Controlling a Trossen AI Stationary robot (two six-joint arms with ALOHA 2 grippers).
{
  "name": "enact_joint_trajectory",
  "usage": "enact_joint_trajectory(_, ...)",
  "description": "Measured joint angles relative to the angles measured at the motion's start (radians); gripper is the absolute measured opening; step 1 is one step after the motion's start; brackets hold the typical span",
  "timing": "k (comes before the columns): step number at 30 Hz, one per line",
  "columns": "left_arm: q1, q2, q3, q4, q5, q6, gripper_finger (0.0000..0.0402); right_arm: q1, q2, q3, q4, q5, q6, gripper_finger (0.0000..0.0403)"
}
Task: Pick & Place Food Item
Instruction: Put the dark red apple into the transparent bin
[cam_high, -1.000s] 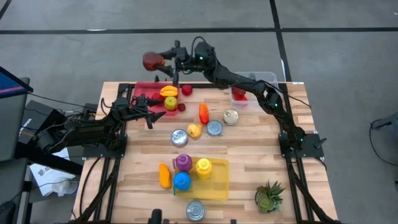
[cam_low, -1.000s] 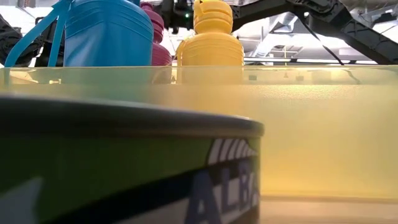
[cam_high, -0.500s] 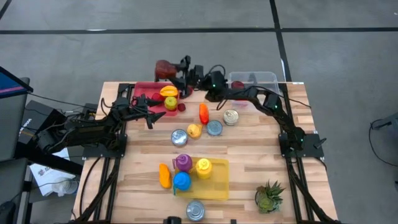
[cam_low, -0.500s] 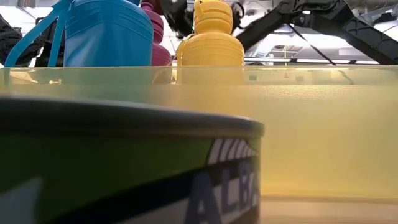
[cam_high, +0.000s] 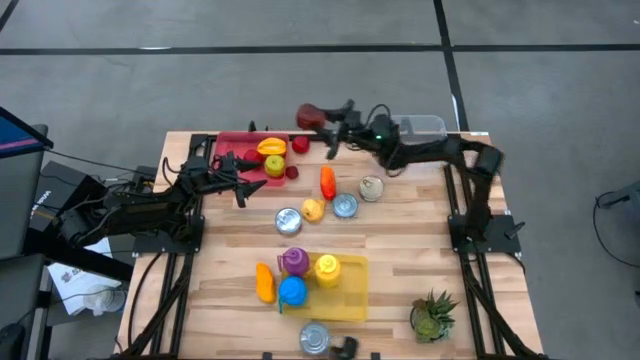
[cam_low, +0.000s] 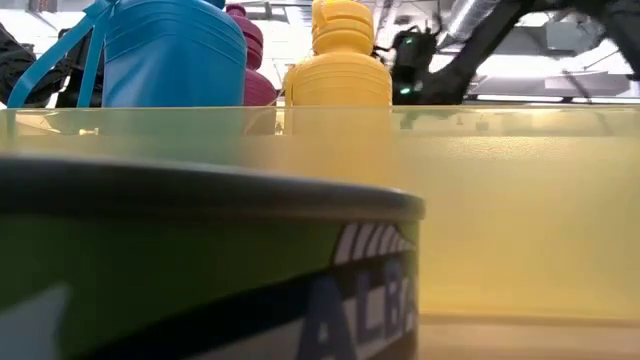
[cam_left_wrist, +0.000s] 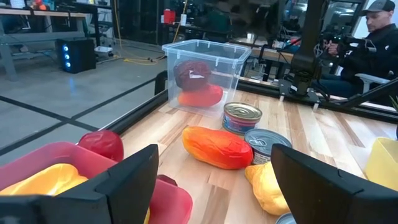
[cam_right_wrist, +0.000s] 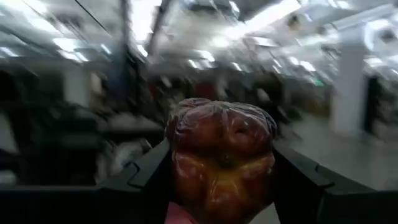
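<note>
Industrial workshop: concrete floor (cam_high: 560, 60), cluttered workbenches (cam_left_wrist: 50, 14), seated person (cam_left_wrist: 373, 43).

Wood table (cam_high: 420, 260) — cans (cam_high: 345, 206), red tray (cam_high: 235, 150), yellow tray (cam_high: 350, 295), plant (cam_high: 432, 316).

The left gripper (cam_left_wrist: 214, 180) stood with its fingers (cam_left_wrist: 127, 180) wide apart, nothing between them. Ahead, a clear plastic bin (cam_left_wrist: 205, 62) sat at the tabletop (cam_left_wrist: 329, 134) edge with dark red and bright red food inside. An orange-red pepper (cam_left_wrist: 217, 148) lay near two cans (cam_left_wrist: 242, 117), a yellow fruit (cam_left_wrist: 268, 186) beside them. A red tray (cam_left_wrist: 37, 158) held yellow food. A person (cam_left_wrist: 373, 43) sat beyond the table.
</note>
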Motion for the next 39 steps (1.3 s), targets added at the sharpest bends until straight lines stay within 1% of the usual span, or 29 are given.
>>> enact_joint_trajectory(4, 0.0, 0.0, 0.0, 0.001, 0.0, -0.002, 0.0303, -0.007, -0.21, -0.164, -0.254, 0.131, -0.072, 0.0204)
enact_joint_trajectory(8, 0.0, 0.0, 0.001, 0.0, -0.021, -0.033, 0.0301, -0.005, -0.4, -0.283, -0.446, 0.268, -0.102, 0.0204)
enact_joint_trajectory(13, -0.001, 0.0, 0.043, -0.078, -0.051, -0.052, 0.0285, -0.009, -0.597, -0.355, -0.706, 0.424, -0.111, 0.0203)
enact_joint_trajectory(17, -0.003, 0.0, 0.107, -0.206, -0.075, -0.023, 0.0268, -0.017, -0.708, -0.358, -0.908, 0.5, -0.082, 0.0203)
enact_joint_trajectory(20, -0.003, 0.016, 0.15, -0.296, -0.105, 0.024, 0.0257, -0.041, -0.753, -0.358, -1.066, 0.533, -0.029, 0.0203)
enact_joint_trajectory(24, -0.003, 0.062, 0.187, -0.31, -0.142, 0.052, 0.0251, -0.089, -0.771, -0.358, -1.243, 0.539, 0.037, 0.0204)
enact_joint_trajectory(29, -0.003, 0.168, 0.25, -0.315, -0.144, 0.077, 0.0255, -0.147, -0.764, -0.359, -1.362, 0.541, 0.072, 0.0206)
enact_joint_trajectory(32, -0.003, 0.247, 0.307, -0.386, -0.144, 0.106, 0.0265, -0.167, -0.763, -0.359, -1.418, 0.537, 0.063, 0.0212)
enact_joint_trajectory(35, -0.003, 0.319, 0.385, -0.507, -0.168, 0.166, 0.0281, -0.172, -0.765, -0.359, -1.454, 0.533, 0.014, 0.0235)
enact_joint_trajectory(39, -0.003, 0.381, 0.489, -0.659, -0.224, 0.237, 0.0305, -0.172, -0.765, -0.353, -1.466, 0.53, 0.006, 0.0289)
